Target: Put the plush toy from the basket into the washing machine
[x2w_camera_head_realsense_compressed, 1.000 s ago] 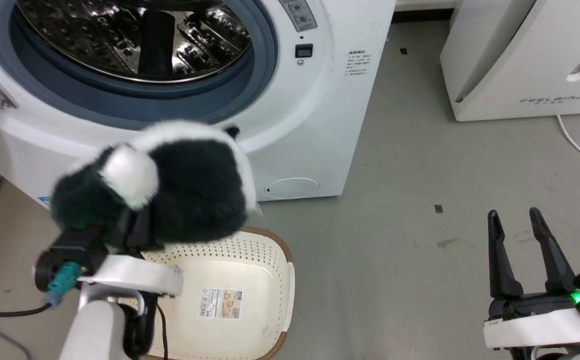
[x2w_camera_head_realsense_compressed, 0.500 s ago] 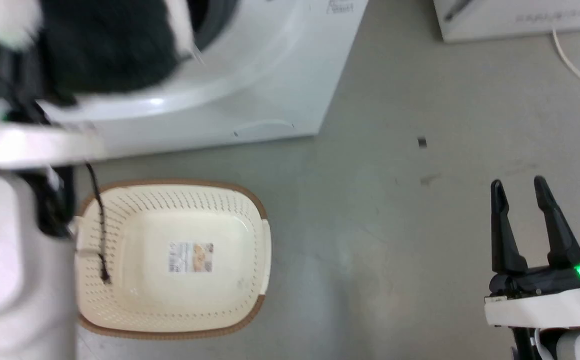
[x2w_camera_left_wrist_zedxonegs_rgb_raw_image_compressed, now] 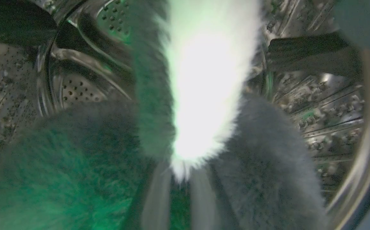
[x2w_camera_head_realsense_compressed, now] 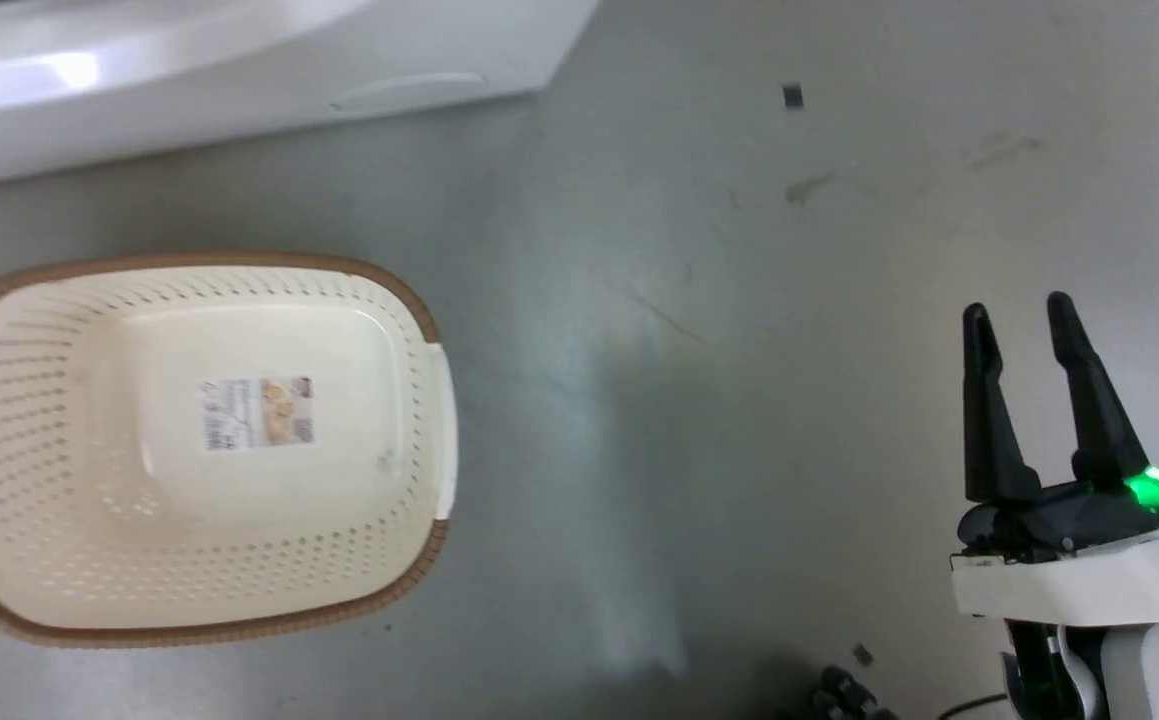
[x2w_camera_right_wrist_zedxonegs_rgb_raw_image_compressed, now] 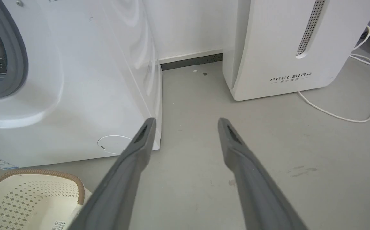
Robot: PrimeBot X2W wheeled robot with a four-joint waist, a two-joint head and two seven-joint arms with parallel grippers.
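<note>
left gripper point(x2w_camera_left_wrist_zedxonegs_rgb_raw_image_compressed: 177, 198) is reaching into the washing machine point(x2w_camera_right_wrist_zedxonegs_rgb_raw_image_compressed: 86, 80), and its wrist view is looking at the shiny perforated steel drum point(x2w_camera_left_wrist_zedxonegs_rgb_raw_image_compressed: 328, 105). the plush toy point(x2w_camera_left_wrist_zedxonegs_rgb_raw_image_compressed: 185, 111) is hanging right in front of that camera at the drum mouth, with drum wall showing behind it on both sides. its fur is black with a bright white patch down the middle, all tinted green and blurred. the two fingers point(x2w_camera_left_wrist_zedxonegs_rgb_raw_image_compressed: 154, 204) are sitting close together with a narrow gap and fur is being pinched between them, so the left jaws are gripping the toy. in the head view the basket point(x2w_camera_head_realsense_compressed: 49, 560) is sitting on the grey floor point(x2w_camera_head_realsense_compressed: 699, 400) at lower left, near the washer's white base but apart from it, paper label point(x2w_camera_head_realsense_compressed: 257, 412) showing on its bottom. right gripper point(x2w_camera_head_realsense_compressed: 1017, 308) is hovering at lower right over bare floor, well apart from the basket. its fingers are pointing up the view, jaws standing fully open and holding nothing, green light point(x2w_camera_head_realsense_compressed: 1154, 490) glowing on its body. right wrist view is looking along those spread fingers at the floor between the washer's front corner and the white slanted appliance point(x2w_camera_right_wrist_zedxonegs_rgb_raw_image_compressed: 283, 48) marked feelbird. a white cable point(x2w_camera_right_wrist_zedxonegs_rgb_raw_image_compressed: 331, 116) is lying beside that appliance, and the grey gasket point(x2w_camera_right_wrist_zedxonegs_rgb_raw_image_compressed: 15, 48) is showing at the left edge.
</note>
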